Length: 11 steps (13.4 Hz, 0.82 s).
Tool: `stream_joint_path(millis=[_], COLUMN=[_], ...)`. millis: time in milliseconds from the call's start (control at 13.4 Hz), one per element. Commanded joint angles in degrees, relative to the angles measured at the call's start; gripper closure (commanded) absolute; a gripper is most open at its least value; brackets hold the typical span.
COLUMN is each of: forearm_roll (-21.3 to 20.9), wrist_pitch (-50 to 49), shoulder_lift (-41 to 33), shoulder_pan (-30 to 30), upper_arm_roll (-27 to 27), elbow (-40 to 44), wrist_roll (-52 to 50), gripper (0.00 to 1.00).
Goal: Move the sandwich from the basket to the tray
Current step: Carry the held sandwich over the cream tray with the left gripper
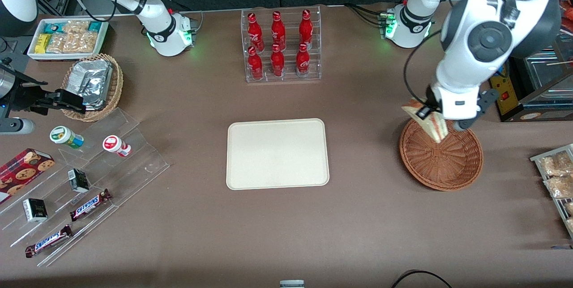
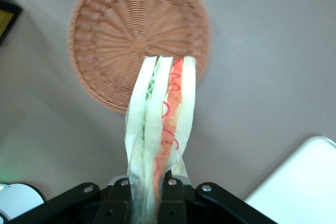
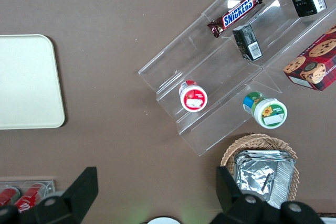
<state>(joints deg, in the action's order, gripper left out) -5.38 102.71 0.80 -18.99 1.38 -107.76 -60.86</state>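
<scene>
Six red bottles [image 1: 280, 45] in clear rack [image 1: 282, 75]

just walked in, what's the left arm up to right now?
The left arm's gripper is shut on the sandwich and holds it in the air above the reddish-brown wicker basket, which has nothing else in it. The sandwich hangs edge-down, its red, orange and green filling showing. The cream tray sits bare at mid-table, toward the parked arm's end from the basket. The sandwich is not yet over the tray.

We are seeing the sandwich [image 2: 163, 124] hanging above the wicker basket [image 1: 441, 156], with the cream tray [image 1: 277, 153] lying flat nearby.
</scene>
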Motion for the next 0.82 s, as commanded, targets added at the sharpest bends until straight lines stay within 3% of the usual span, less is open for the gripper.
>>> stream_joint_path(millis=[0,372,744], forearm_roll=[0.19,0.28,0.99], wrist_pitch=[-1.99,-0.41,10.65], shoulder_lift=[8.58,23.08,30.82], shoulder_pan=[-6.91,-17.47,-22.31], upper_arm_roll=[-0.41,-0.41,-0.33], elbow=[9.83,22.67,24.09], wrist_roll=[0.75,0.04,0.39], gripper=[0.87,0.87,0.86])
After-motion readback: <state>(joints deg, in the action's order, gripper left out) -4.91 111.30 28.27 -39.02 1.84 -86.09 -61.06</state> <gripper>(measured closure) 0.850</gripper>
